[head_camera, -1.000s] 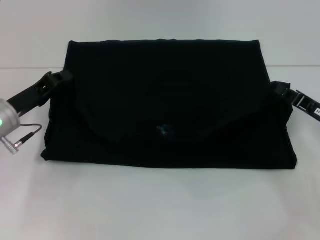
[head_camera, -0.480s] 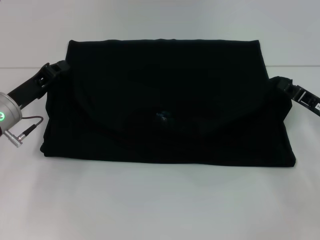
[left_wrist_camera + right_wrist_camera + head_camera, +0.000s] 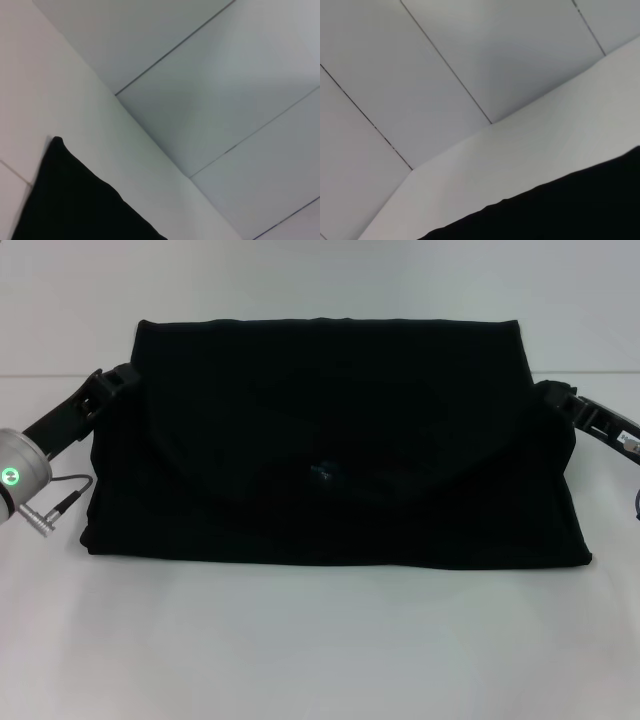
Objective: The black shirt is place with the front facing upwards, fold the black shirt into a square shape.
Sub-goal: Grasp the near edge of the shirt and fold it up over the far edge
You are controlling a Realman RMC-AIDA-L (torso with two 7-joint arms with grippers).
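Arms: two, each reaching in low from its own side toward the black shirt (image 3: 335, 445). Left gripper (image 3: 112, 380) sits at the shirt's left edge, near the far corner; right gripper (image 3: 555, 398) sits at the right edge, opposite. Finger state of either: closed, pinching the cloth. Shirts: one, folded into a wide band, partly held up off the white table (image 3: 320, 640) by both grippers.
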